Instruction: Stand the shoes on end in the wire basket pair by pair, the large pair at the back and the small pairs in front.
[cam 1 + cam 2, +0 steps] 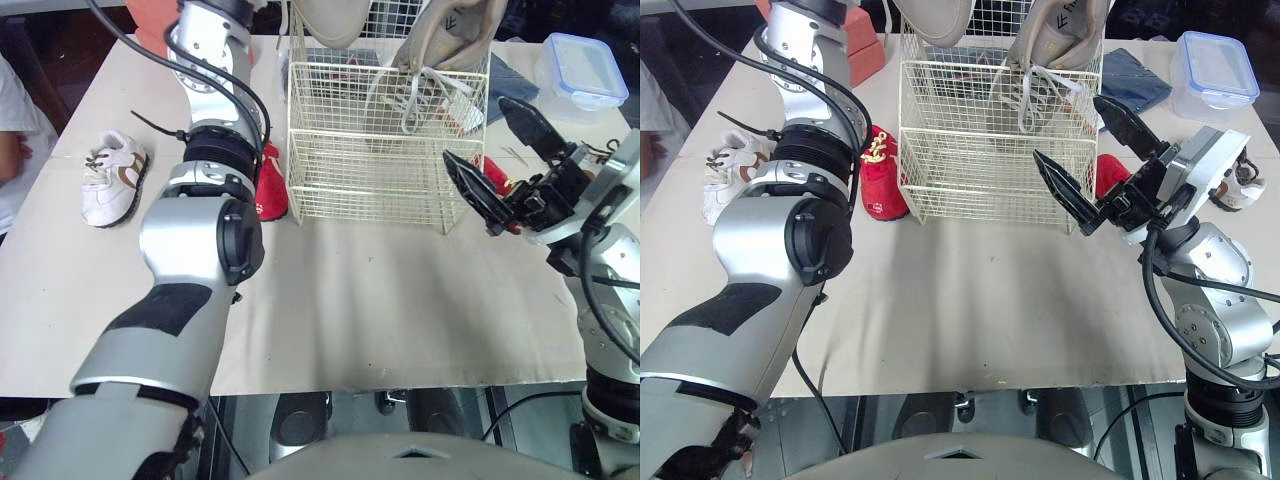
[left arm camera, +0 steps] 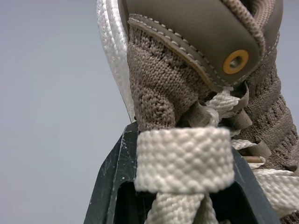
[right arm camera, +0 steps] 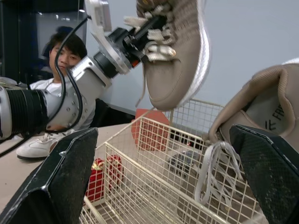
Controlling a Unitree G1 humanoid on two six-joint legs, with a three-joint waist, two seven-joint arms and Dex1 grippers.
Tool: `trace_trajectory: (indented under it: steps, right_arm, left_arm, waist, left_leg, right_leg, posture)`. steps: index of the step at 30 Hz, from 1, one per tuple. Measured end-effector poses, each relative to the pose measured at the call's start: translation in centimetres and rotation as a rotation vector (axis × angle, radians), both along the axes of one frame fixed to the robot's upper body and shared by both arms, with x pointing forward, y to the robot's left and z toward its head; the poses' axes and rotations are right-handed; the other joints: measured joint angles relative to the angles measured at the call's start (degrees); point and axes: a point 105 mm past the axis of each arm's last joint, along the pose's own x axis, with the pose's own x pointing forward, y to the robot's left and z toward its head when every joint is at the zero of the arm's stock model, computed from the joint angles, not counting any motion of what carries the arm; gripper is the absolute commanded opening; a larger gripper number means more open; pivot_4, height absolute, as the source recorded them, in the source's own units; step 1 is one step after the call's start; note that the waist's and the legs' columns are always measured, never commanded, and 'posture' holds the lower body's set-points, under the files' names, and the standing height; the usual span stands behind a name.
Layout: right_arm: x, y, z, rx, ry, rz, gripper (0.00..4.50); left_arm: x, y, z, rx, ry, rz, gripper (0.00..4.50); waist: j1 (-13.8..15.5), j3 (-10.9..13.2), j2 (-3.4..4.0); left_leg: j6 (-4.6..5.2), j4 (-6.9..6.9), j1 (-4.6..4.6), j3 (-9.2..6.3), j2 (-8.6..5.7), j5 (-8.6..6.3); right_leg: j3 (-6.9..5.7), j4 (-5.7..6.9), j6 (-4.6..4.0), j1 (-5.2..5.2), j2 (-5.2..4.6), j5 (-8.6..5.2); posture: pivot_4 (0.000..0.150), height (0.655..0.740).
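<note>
A cream wire basket [image 1: 370, 190] stands at mid-table. One large beige shoe [image 1: 450, 35] stands on end in its back right part, laces hanging. My left gripper [image 3: 145, 32] is shut on the laces of the other large beige shoe [image 3: 175, 51], holding it up over the basket's back left. My right gripper [image 1: 475, 128] is open at the basket's front right corner, holding nothing. A red shoe [image 1: 270, 185] lies against the basket's left side, another red shoe [image 1: 1108, 172] at its right behind my right gripper. A small white shoe [image 1: 112, 178] lies far left.
A lidded plastic box [image 1: 580, 68] and folded denim cloth [image 1: 1135, 75] sit at the back right. Another small shoe [image 1: 1243, 185] lies behind my right arm. A red box [image 1: 865, 55] is at the back left. A person [image 3: 65, 51] sits at the table's left.
</note>
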Motion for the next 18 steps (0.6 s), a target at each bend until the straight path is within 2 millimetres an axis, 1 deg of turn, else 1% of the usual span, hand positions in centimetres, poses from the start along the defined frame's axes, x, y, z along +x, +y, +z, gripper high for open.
trace_trajectory:
  steps: [2,10,15,18]
  right_arm:
    - [0.0,0.0,0.0,0.001,0.0,0.0,4.5]
    - [0.0,-0.1,0.0,0.004,0.002,-0.005,4.5]
    - [-0.1,-0.1,-0.1,0.009,0.007,-0.011,4.5]
    - [-0.1,-0.1,0.0,0.019,0.017,-0.012,4.5]
  left_arm:
    - [0.0,-0.4,-0.3,0.026,-0.004,0.017,0.77]
    - [0.7,-1.1,-1.3,0.017,0.035,0.033,0.77]
    - [1.3,-0.6,-1.6,-0.037,0.093,-0.012,0.77]
    - [1.2,-0.6,-1.2,-0.057,0.115,-0.091,0.77]
  waist:
    - [0.02,0.0,0.0]
    - [-0.01,0.0,0.0]
    - [-0.04,0.0,0.0]
    - [-0.06,0.0,0.0]
  left_leg:
    - [0.01,0.0,0.0,0.01,0.0,-0.01]
    - [0.02,0.0,0.0,0.01,0.0,-0.01]
    - [0.02,0.0,0.0,0.01,0.01,-0.01]
    - [0.02,0.0,-0.01,0.02,0.01,-0.01]
  right_leg:
    - [0.0,0.0,0.0,0.0,0.0,0.0]
    - [0.0,0.0,0.0,0.0,0.0,0.0]
    - [-0.01,0.0,0.0,0.0,0.0,0.0]
    - [0.0,-0.01,0.0,0.0,0.0,0.0]
  posture:
    - [0.15,0.686]
    - [0.15,0.686]
    - [0.15,0.686]
    - [0.15,0.686]
